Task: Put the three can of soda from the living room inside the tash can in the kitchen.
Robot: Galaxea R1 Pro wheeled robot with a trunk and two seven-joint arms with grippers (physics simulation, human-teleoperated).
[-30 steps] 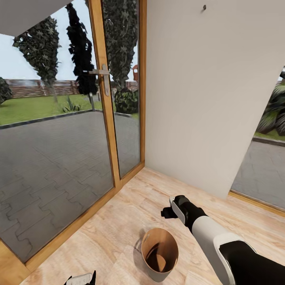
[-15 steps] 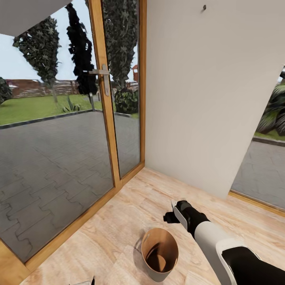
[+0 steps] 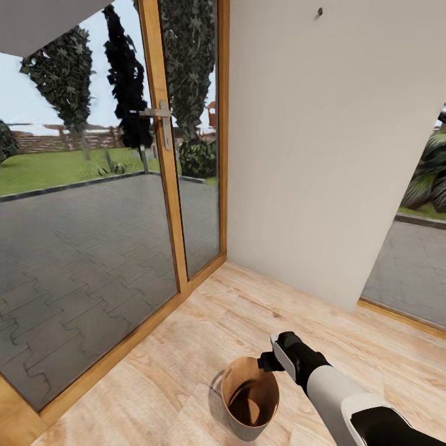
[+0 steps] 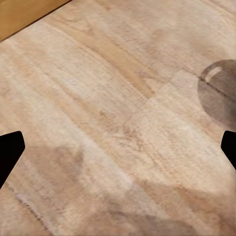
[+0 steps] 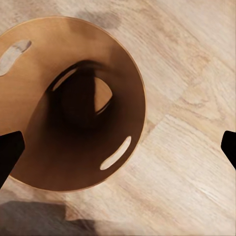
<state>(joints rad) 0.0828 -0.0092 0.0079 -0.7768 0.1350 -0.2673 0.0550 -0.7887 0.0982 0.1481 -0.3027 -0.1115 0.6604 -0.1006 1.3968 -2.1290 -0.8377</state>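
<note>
The tash can (image 3: 249,396), pale grey outside and orange-brown inside, stands upright on the plank floor near the bottom of the head view. My right gripper (image 3: 267,362) hangs over its far rim, pointing down. In the right wrist view the tash can's mouth (image 5: 123,73) lies below my right gripper (image 5: 118,147), which is open with nothing between its fingertips (image 5: 9,152). A dark shape sits at the bin's bottom, and I cannot tell what it is. My left gripper (image 4: 118,152) is open over bare floor. The cans of soda are out of view.
A wood-framed glass door (image 3: 162,186) runs along the left, with a paved yard behind it. A white wall (image 3: 322,155) stands straight ahead, with another glass opening (image 3: 409,272) at the right. Plank floor (image 3: 186,359) surrounds the bin.
My right gripper has drawn back toward me, from beyond the bin to over its far rim. The left gripper has dropped out of the head view's bottom edge.
</note>
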